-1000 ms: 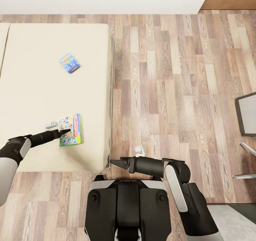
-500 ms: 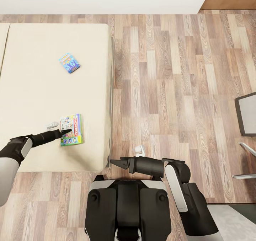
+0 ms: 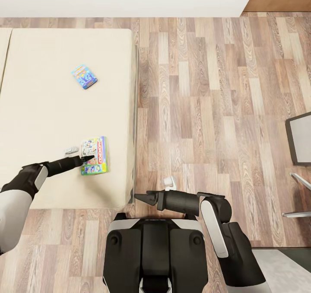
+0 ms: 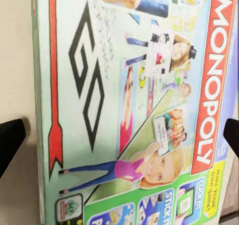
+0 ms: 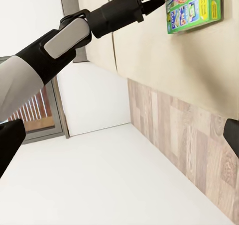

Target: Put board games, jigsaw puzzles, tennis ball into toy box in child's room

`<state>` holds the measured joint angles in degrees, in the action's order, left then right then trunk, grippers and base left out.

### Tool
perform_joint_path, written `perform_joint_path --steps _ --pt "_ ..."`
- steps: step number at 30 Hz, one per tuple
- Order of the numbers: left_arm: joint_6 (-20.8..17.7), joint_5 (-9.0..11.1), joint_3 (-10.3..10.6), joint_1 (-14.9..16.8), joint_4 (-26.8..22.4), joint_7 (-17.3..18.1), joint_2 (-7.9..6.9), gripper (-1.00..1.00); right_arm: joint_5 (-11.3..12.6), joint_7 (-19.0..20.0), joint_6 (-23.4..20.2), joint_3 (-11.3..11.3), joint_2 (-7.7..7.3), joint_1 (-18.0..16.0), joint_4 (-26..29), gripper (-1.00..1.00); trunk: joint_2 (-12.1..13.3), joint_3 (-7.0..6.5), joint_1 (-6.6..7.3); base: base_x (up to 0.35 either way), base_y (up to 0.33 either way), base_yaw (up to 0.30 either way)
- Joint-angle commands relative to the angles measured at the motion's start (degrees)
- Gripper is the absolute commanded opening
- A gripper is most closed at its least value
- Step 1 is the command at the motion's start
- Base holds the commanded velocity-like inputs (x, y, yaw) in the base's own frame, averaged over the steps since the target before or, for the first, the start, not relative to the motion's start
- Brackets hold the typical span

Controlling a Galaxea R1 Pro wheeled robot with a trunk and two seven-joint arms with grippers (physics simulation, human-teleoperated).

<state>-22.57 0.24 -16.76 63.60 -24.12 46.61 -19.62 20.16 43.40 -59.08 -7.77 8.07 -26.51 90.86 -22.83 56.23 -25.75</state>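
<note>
Your left claw (image 3: 82,154) is spread wide over the bed (image 3: 39,111), its two fingers apart with both dark fingertips at the Monopoly board game (image 3: 96,155). In the left wrist view the two dark fingertips (image 4: 11,143) sit at opposite edges of the picture with the printed lid of the Monopoly board game (image 4: 134,105) lying flat between and beyond them, and the box has moved along with the claw, so the claw has hold of it. The box lies flat on the beige mattress, held in that claw, toward the bed's edge next to the wood-plank floor (image 3: 207,111). The smaller blue board game (image 3: 84,76) lies flat on the mattress well beyond the left claw, farther up the bed and apart from the Monopoly box. Your right claw (image 3: 139,197) hangs in front of the robot's trunk, pointing toward the bed's near corner, well apart from both boxes; in the right wrist view its two dark fingertips (image 5: 10,143) stand at opposite edges of the picture, so it is also spread open but holds nothing. That same view looks along the bed's side and catches your left arm (image 5: 64,41) reaching to the Monopoly board game (image 5: 194,8).
</note>
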Motion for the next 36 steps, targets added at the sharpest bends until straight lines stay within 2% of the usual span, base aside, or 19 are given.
perform_joint_path --steps 1,7,13,17,21,36 --pt "-0.9 -0.3 0.0 0.0 -0.3 0.3 0.36 1.00 -0.2 0.2 -0.2 0.4 0.22 0.0 0.1 1.00 -0.1 0.06 -0.04 0.000 0.000 0.000" --pt "-0.4 0.0 0.2 -0.6 0.0 1.0 2.05 1.00 -0.1 -0.1 -0.1 1.1 0.16 0.0 -0.1 1.00 -0.1 0.05 -0.03 0.000 0.000 0.000" --pt "1.0 -0.3 0.2 -1.4 -0.6 3.2 3.41 1.00 -0.1 -0.1 0.1 1.0 0.59 0.0 -0.2 1.00 -0.1 0.05 -0.03 0.000 0.000 0.000" --pt "1.8 -0.2 0.0 -1.5 -0.3 3.3 4.37 1.00 -0.1 -0.2 0.1 0.9 0.75 0.0 -0.2 1.00 -0.1 0.05 -0.03 0.000 0.000 0.000" --pt "2.2 0.5 0.0 -1.5 0.1 3.8 4.40 1.00 -0.1 -0.2 0.1 0.9 0.77 0.0 -0.2 1.00 -0.1 0.05 -0.03 0.000 0.000 0.000" --pt "1.8 0.9 0.5 -1.6 0.1 4.7 4.49 1.00 0.0 -0.2 0.1 0.9 0.77 0.0 -0.2 1.00 -0.1 0.05 -0.03 0.000 0.000 0.000"
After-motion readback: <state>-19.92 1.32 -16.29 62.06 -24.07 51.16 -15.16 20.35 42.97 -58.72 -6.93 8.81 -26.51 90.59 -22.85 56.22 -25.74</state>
